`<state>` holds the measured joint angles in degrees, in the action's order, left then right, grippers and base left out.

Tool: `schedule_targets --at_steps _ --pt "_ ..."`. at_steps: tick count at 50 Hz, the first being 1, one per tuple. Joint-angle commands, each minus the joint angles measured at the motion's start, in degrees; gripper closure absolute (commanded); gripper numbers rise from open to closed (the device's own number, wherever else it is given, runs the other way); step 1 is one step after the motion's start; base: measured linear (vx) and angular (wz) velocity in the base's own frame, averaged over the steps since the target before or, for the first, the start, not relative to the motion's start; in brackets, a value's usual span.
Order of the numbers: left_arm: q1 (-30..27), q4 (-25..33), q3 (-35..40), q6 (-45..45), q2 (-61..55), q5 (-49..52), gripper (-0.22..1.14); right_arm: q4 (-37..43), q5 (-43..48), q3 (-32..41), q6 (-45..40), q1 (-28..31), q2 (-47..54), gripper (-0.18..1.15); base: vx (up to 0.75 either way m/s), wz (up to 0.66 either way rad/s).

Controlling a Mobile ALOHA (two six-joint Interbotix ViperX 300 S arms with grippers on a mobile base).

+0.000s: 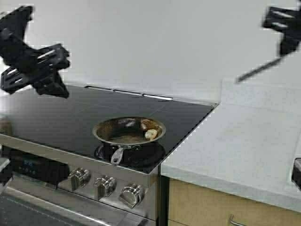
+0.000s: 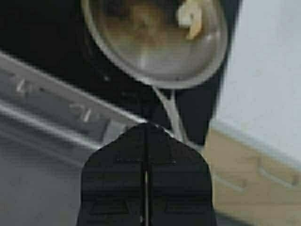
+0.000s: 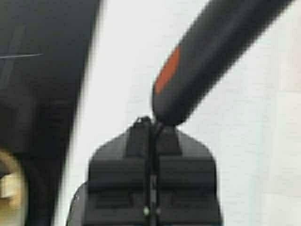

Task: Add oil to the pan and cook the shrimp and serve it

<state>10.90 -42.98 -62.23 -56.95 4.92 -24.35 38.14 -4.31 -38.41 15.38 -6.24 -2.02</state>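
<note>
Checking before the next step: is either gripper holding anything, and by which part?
The right gripper holds a dark utensil by the thin neck below its handle; the left gripper is shut and empty.

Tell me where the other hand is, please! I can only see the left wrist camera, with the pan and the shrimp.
Observer: The right hand is high in the air above the white counter, well to the right of the pan.
Operator: Is it holding something?
Observer: Yes. It is shut on a long dark tool with an orange patch on the handle. I cannot tell what is on its far end.
Operator: And where is my hand?
Observer: Your left hand hangs in the air over the far left side of the black cooktop, not touching anything.
</note>
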Motion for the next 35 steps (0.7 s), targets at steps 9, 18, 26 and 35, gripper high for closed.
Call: schedule_targets --at_steps 9,18,26,35 --pt "1.67 4.31 1.58 1.76 3.25 4.22 0.86 -5.19 -8.96 5.54 0.97 -13.89 2.02 0.9 0.0 0.0" --pt "1.67 4.31 1.76 6.59 2.81 4.83 0.86 -8.17 -16.79 5.71 -0.62 -20.48 5.45 0.9 0.0 0.0" --pt "1.67 4.66 2.11 9.49 2.37 4.83 0.86 -9.14 -21.62 5.8 -0.88 -24.61 8.0 0.9 0.0 0.0" --pt "1.67 6.33 1.76 9.32 2.46 4.83 0.86 -12.13 -23.12 5.98 -1.05 -28.04 11.07 0.9 0.0 0.0"
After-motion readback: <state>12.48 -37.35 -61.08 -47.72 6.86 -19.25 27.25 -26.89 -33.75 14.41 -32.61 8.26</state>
